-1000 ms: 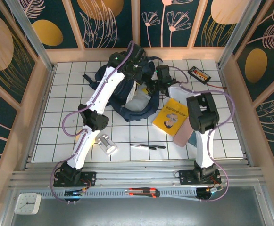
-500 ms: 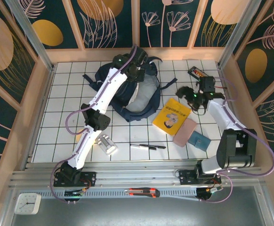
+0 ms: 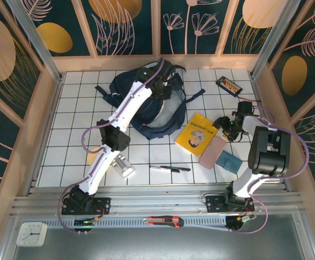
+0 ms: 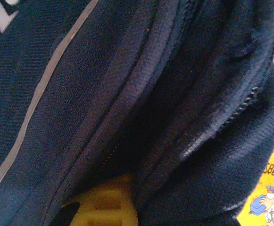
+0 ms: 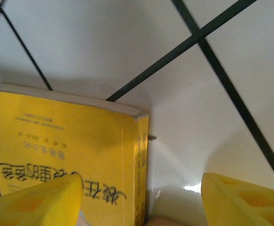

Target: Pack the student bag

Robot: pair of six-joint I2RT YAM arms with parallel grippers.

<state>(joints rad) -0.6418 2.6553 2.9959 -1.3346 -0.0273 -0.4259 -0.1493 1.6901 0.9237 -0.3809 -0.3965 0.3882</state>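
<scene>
right gripper (image 3: 225,124) has dropped onto yellow paperback book (image 3: 197,133) corner, jaws apart to straddle it; left gripper (image 3: 165,86) pinches navy fabric backpack (image 3: 119,85) mouth open

The yellow book (image 5: 56,141) bears black Chinese characters on its cover, seen upside down and too blurred to read.

Top cam looked down over the table (image 3: 70,108); wrist cams sat tight on student bag (image 4: 127,94) and yellow book (image 5: 56,141), both shared with top.
</scene>
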